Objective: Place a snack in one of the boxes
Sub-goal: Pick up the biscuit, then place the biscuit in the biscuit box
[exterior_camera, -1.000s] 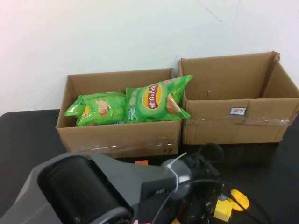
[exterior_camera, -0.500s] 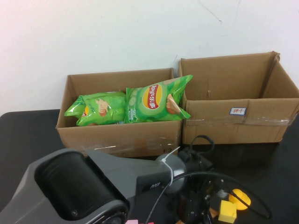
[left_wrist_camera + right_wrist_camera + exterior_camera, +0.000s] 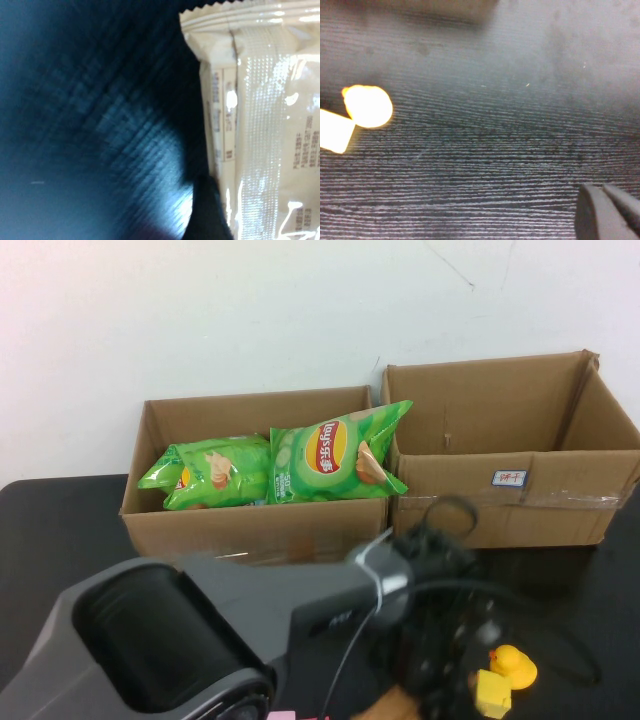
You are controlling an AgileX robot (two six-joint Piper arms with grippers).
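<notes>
High view, nearest edge first: the left arm's grey housing (image 3: 170, 640) fills the 7 o'clock corner, and the left gripper (image 3: 440, 645) is seen at 5 o'clock as a dark blur over the black table (image 3: 60, 530). Against the picture of half a second ago, its wrist has been carried toward 12 o'clock, nearer the boxes, and the blur suggests it was caught in motion. This claw is pinching something. In the left wrist view a cream snack packet (image 3: 260, 125) is seen close against the camera, with a dark part of the claw at its lower edge; it is judged, not seen, that the packet is being lifted.

Just beside the wrist at 4 o'clock, a yellow duck (image 3: 512, 665) and a yellow block (image 3: 492, 692) are now more fully uncovered. The right gripper (image 3: 610, 210) is not seen from above; in its own wrist view its tips are pressed together, high over bare table, well apart from the duck.

Farther, at 11 o'clock, the left box (image 3: 250, 535) holds two green chip bags (image 3: 335, 455). At 1 o'clock the right box (image 3: 500, 510) shows nothing inside. With the packet held, one carry toward either box is left.
</notes>
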